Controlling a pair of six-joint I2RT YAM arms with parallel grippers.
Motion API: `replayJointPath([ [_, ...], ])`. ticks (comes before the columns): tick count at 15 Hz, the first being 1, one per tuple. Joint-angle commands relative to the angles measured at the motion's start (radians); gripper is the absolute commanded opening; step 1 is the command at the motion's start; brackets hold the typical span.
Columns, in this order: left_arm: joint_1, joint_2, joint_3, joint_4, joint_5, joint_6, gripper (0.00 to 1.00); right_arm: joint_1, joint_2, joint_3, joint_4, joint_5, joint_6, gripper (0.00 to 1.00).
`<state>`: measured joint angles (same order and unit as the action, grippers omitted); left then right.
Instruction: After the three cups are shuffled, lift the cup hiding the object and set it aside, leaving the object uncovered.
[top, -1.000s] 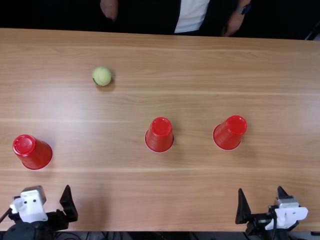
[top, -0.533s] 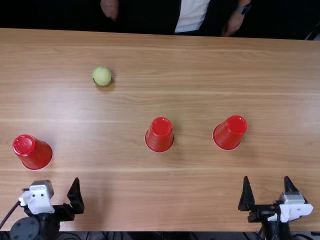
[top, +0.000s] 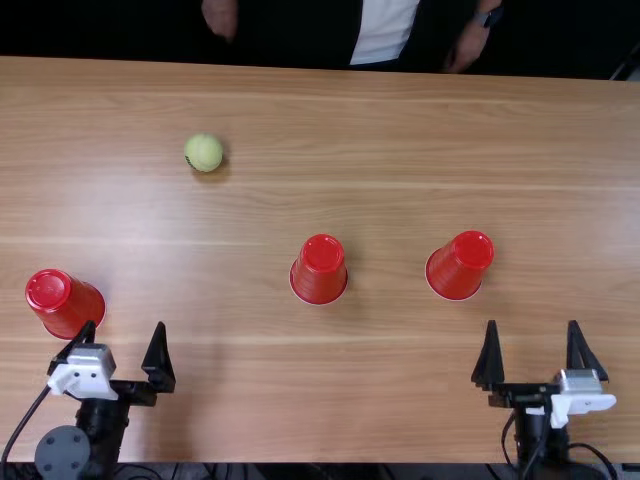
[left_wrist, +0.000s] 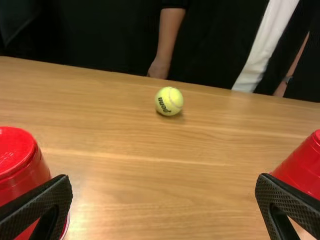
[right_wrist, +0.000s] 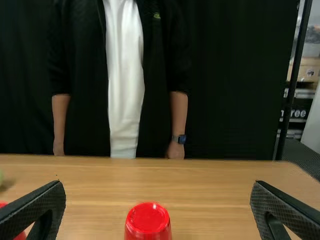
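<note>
Three red cups stand upside down on the wooden table: one at the left (top: 63, 303), one in the middle (top: 320, 268), one at the right (top: 461, 264). A yellow tennis ball (top: 203, 152) lies uncovered on the far left part of the table, also the ball (left_wrist: 169, 100) in the left wrist view. My left gripper (top: 120, 345) is open at the near edge, right beside the left cup (left_wrist: 22, 175). My right gripper (top: 530, 352) is open at the near edge, in front of the right cup (right_wrist: 148, 221).
A person stands across the table, hands hanging at the far edge (top: 218, 18), touching nothing. Bare wood lies between the cups and around the ball.
Both grippers have come forward from the near edge and now point at the cups. The cups and the ball have stayed put.
</note>
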<state>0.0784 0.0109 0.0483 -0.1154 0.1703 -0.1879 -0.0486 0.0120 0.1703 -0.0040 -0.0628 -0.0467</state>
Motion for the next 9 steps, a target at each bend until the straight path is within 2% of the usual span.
replayJointPath([
  [1,-0.006,-0.011,-0.048,0.042,0.023,-0.004,1.00,-0.013,-0.012,-0.061,0.018,-0.004,0.004,1.00],
  [9,-0.006,-0.011,-0.048,0.058,0.021,0.000,1.00,-0.013,-0.012,-0.155,0.029,-0.002,0.008,1.00],
])
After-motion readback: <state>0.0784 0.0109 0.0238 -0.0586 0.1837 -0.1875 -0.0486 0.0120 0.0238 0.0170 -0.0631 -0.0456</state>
